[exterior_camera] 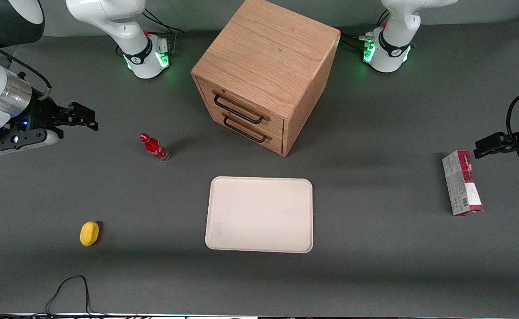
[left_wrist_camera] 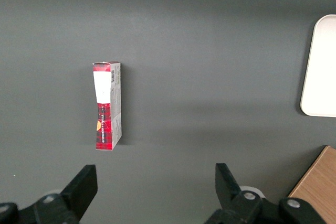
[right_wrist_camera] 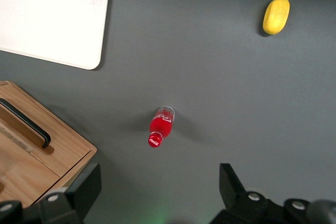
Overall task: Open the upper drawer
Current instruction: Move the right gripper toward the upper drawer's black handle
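The oak cabinet (exterior_camera: 268,53) stands at the middle of the table, farther from the front camera than the tray. Its upper drawer (exterior_camera: 246,103) is shut flush, and its black wire handle (exterior_camera: 239,109) sits above the lower drawer's identical handle (exterior_camera: 246,130). My right gripper (exterior_camera: 86,118) hovers above the table toward the working arm's end, well apart from the cabinet. It is open with nothing between its fingers. In the right wrist view the gripper (right_wrist_camera: 159,174) hangs over bare table beside a corner of the cabinet (right_wrist_camera: 68,148), where one black handle (right_wrist_camera: 26,124) shows.
A red bottle (exterior_camera: 154,148) (right_wrist_camera: 160,126) stands between my gripper and the cabinet. A cream tray (exterior_camera: 259,215) lies in front of the cabinet. A yellow lemon (exterior_camera: 89,233) lies nearer the front camera. A red and grey box (exterior_camera: 462,182) lies toward the parked arm's end.
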`<state>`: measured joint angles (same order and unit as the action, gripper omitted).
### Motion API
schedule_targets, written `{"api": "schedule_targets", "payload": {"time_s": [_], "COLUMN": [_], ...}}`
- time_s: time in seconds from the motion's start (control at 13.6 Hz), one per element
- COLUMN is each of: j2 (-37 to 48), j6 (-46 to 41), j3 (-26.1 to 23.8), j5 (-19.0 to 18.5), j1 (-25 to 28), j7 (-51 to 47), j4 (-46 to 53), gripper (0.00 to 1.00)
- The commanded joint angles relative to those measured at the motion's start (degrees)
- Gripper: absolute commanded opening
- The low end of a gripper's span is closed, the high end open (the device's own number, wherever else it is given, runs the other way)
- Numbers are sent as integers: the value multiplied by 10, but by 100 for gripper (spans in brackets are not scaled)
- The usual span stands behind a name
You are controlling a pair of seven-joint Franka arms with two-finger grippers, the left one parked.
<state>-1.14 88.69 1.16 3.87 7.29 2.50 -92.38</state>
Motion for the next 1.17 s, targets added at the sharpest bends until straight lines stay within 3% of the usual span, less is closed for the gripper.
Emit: {"api": "schedule_targets", "payload": {"time_s": [0.0, 0.44, 0.88, 1.1], "j2": [-12, -25, -39, -87], "j6": [-15, -22, -22, -22], "j3": [0, -6, -9, -10], "j5": [-11, -9, 8, 27], "j1": [3, 9, 70, 137], "j7": [-16, -11, -9, 13], "j4": [21, 26, 32, 68], "gripper": [100, 100, 100, 100]}}
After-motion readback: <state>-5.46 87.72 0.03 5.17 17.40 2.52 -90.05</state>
